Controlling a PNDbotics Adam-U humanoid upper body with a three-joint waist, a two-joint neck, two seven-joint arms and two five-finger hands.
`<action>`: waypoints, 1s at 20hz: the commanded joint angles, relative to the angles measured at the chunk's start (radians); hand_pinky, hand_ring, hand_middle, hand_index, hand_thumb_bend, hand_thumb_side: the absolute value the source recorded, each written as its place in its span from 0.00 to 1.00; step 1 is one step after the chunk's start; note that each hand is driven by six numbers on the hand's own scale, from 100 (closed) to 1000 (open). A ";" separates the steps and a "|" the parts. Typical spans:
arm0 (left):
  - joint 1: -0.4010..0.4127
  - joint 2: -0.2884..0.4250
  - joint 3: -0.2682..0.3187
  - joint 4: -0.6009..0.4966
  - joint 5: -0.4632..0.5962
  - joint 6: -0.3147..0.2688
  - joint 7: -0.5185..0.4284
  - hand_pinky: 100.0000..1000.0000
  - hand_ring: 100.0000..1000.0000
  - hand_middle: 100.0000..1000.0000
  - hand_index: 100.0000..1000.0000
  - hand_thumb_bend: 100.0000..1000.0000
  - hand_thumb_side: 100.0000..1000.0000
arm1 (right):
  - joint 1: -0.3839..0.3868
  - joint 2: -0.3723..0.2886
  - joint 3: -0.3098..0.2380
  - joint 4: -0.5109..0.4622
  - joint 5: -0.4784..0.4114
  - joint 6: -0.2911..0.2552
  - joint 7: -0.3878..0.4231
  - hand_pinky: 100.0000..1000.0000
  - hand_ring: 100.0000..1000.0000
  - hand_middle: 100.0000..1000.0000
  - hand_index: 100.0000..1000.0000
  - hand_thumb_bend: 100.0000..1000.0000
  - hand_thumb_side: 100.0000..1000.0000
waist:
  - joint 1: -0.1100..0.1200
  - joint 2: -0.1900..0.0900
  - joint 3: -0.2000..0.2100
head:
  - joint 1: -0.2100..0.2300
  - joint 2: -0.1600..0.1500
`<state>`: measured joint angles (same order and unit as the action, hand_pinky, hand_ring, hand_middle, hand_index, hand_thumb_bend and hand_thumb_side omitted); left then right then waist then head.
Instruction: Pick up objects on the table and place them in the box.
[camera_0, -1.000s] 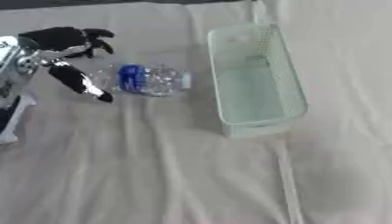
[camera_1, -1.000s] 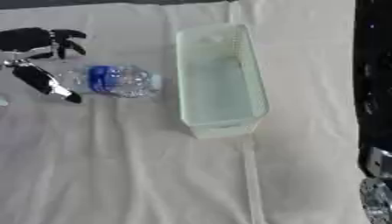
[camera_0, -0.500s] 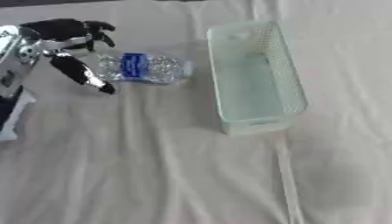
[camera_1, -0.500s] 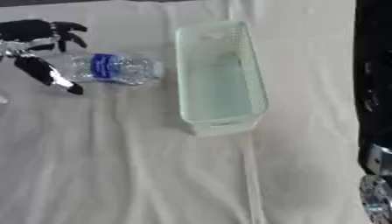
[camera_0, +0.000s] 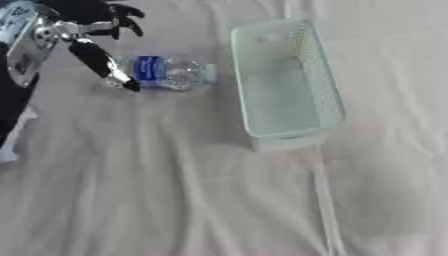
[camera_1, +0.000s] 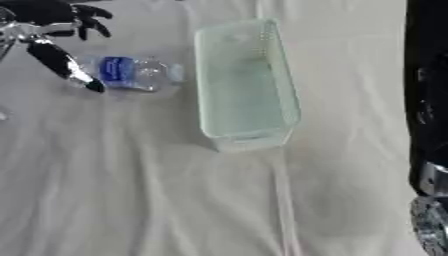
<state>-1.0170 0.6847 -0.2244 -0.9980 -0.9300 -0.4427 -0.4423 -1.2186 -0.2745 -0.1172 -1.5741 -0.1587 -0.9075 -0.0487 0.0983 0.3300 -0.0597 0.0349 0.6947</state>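
Apparently readying a grasp, the left hand (camera_0: 83, 30) hangs spread beside the lying bottle (camera_0: 168, 73), near the empty box (camera_0: 325, 95).

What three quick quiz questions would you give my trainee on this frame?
1. True or false: the bottle already lies inside the box.
2. Which hand is at the bottle? A left hand B right hand
3. Fill in: the bottle lies on its ____ on the white cloth.

Key: 1 false, it is on the cloth left of the box. 2 A. 3 side.
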 joint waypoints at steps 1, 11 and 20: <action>-0.038 0.003 -0.002 0.003 -0.022 -0.014 -0.005 0.51 0.62 1.00 0.86 0.78 0.70 | -0.011 -0.014 -0.001 -0.007 -0.009 0.001 0.010 0.66 0.77 0.82 0.84 0.00 1.00 | 0.000 -0.031 -0.001 | -0.011 0.001; -0.048 -0.045 -0.005 0.027 -0.026 -0.028 0.001 0.50 0.61 1.00 0.85 0.77 0.70 | -0.020 -0.004 0.003 -0.008 -0.027 0.001 0.028 0.66 0.77 0.82 0.84 0.00 1.00 | 0.008 -0.023 -0.017 | -0.015 0.004; -0.034 -0.053 -0.004 0.041 -0.014 -0.029 0.000 0.49 0.60 1.00 0.85 0.76 0.71 | -0.034 -0.002 0.005 -0.006 -0.040 0.001 0.048 0.66 0.77 0.82 0.84 0.00 1.00 | 0.013 -0.007 -0.026 | -0.013 0.008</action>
<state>-1.0369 0.6146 -0.2330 -0.9515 -0.9520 -0.4706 -0.4437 -1.2220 -0.2720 -0.1130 -1.5738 -0.1938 -0.9070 -0.0068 0.1143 0.3435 -0.0859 0.0267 0.7032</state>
